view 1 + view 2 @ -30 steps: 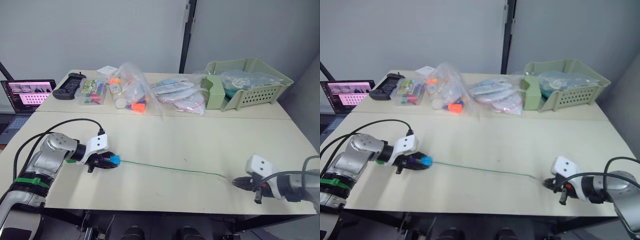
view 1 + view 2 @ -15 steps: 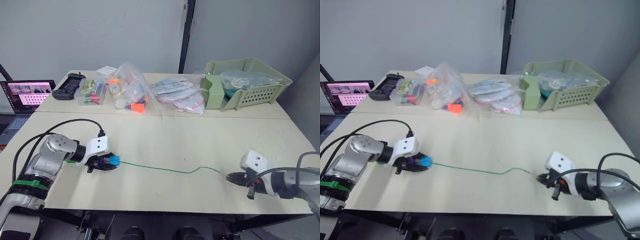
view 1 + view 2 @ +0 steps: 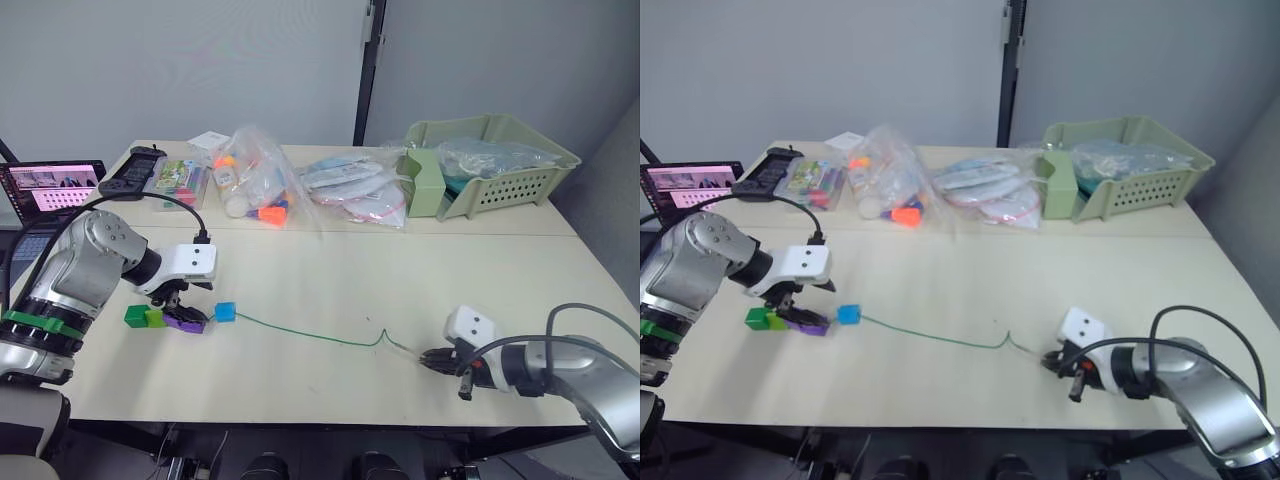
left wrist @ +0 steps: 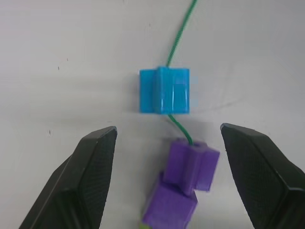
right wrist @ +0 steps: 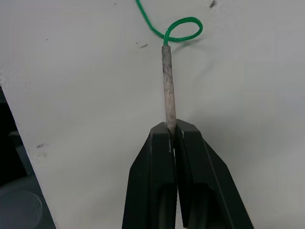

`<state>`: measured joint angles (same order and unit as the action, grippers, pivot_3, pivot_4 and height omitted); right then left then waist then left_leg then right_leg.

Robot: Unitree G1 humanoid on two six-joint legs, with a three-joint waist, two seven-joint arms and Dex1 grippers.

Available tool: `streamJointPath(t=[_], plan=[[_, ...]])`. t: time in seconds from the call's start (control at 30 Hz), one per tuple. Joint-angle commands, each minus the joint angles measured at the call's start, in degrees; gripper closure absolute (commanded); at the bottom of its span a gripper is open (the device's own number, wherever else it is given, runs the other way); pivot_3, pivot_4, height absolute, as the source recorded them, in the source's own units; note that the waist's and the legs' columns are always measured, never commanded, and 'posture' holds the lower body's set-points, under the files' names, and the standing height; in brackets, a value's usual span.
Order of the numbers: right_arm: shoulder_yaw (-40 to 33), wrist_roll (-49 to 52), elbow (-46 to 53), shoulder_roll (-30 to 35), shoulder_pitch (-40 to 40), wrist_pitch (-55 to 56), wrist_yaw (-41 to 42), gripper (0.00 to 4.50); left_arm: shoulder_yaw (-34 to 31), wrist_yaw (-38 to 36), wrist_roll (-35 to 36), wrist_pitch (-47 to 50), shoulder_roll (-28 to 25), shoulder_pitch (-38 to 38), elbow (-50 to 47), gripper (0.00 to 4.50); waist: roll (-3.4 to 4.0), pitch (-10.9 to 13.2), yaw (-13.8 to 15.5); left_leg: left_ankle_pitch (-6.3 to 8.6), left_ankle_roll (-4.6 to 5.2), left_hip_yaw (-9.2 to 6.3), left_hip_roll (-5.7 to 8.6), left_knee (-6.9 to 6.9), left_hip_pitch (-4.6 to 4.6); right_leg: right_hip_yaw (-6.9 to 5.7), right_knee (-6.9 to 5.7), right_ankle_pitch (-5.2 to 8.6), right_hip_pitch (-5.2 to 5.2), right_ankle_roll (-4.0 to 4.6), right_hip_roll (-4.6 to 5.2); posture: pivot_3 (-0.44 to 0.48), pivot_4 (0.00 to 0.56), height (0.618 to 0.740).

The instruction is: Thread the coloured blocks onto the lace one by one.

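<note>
Jaws of the left gripper (image 4: 167, 157) stand wide apart over the strung blocks; jaws of the right gripper (image 5: 171, 131) are clamped on the silvery tip of the lace (image 3: 310, 336). That green cord crosses the pale counter (image 3: 400, 270) to the blue block (image 3: 225, 312), the purple blocks (image 3: 186, 320) and the green blocks (image 3: 142, 317). At the far edge, before a grey wall, a green basket (image 3: 500, 165) holds what look like bagged items; clear bags (image 3: 300, 185) and a laptop (image 3: 50, 188) lie leftward.
</note>
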<state>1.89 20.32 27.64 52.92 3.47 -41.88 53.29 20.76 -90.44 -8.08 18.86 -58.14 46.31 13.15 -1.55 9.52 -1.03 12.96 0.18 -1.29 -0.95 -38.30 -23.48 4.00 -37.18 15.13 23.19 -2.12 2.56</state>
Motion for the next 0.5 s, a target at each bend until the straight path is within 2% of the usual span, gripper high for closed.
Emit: streamJointPath(t=[0.03,0.23,0.5], plan=[[0.52,-0.54,0.82,-0.95,0.41,0.9,-1.28,4.5,5.73,-2.06,-1.84,5.33,-2.21,3.08,-5.19,0.83,-0.04,0.02,0.04,0.0,0.0,0.01,0.0,-0.01,-0.01,0.01,-0.01,0.0,0.0,0.0,0.0,0.0,0.15,0.74],[0.79,-0.7,1.74,-1.91,-0.62,0.92,-2.71,4.5,7.83,-1.82,-3.47,3.42,-0.74,3.92,-4.13,0.83,-0.08,0.04,0.22,0.0,0.0,-0.02,0.0,-0.07,-0.04,-0.01,-0.01,0.0,0.0,0.0,0.01,0.0,0.15,0.74],[0.73,-0.53,3.34,-2.72,-2.49,0.75,-4.37,4.5,10.01,-1.36,-8.14,5.01,5.76,7.12,0.38,0.83,-0.09,0.05,0.34,0.0,0.0,-0.05,0.01,-0.13,-0.08,-0.03,-0.02,0.0,0.0,0.0,0.01,0.0,0.15,0.74]])
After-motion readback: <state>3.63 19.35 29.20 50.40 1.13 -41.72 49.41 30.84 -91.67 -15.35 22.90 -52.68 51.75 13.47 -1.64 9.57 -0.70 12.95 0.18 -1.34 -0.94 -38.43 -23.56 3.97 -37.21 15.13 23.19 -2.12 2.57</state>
